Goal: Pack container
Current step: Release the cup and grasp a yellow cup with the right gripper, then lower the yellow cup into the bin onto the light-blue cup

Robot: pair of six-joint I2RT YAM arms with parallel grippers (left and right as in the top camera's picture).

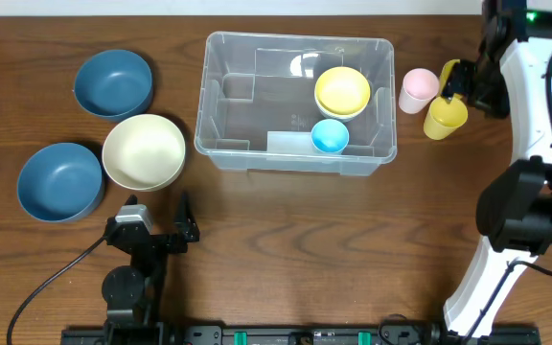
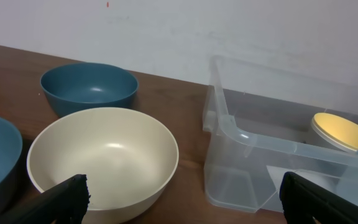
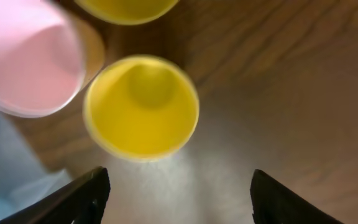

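The clear container (image 1: 295, 153) is set mid-table, with a yellow bowl (image 1: 342, 91) and a small blue cup (image 1: 330, 136) inside. The left gripper (image 2: 182, 193) is held wide open and empty near a cream bowl (image 2: 104, 158). The right gripper (image 3: 179, 180) is spread wide above a yellow cup (image 3: 140, 107), with nothing grasped.

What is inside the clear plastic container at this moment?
Inside the container sit a yellow bowl and a small blue cup, both toward its right end. Whatever lies under the bowl is covered and cannot be seen.
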